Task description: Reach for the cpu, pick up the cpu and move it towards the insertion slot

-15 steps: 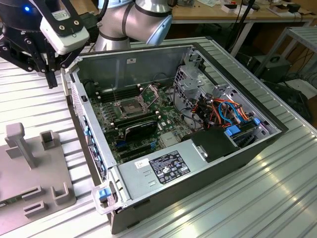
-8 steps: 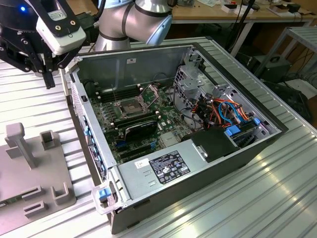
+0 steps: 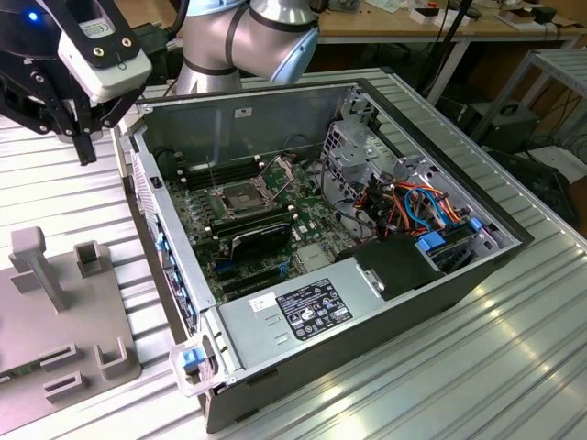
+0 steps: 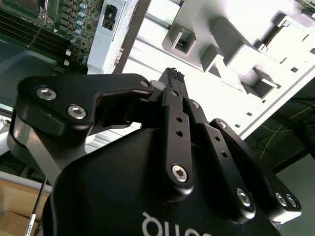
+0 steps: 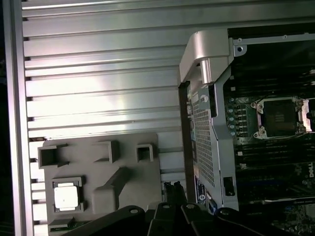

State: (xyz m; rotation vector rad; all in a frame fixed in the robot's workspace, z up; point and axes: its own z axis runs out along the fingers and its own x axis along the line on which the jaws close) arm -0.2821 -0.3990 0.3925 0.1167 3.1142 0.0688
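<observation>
Reaching for the small silver square cpu [image 5: 68, 196], untouched in its grey moulded holder [image 5: 128, 152].
Black gripper [image 5: 172, 188] hangs nearby, fingers pressed together, empty; grasping calls for spreading them first.

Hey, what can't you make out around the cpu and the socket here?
The cpu: surface washed out by glare, first wrist view.
The insertion slot: contacts too small and dark, first wrist view.
The grey fixture: cut off by the exterior view's left edge; one edge hidden behind the pincer, first wrist view.
</observation>
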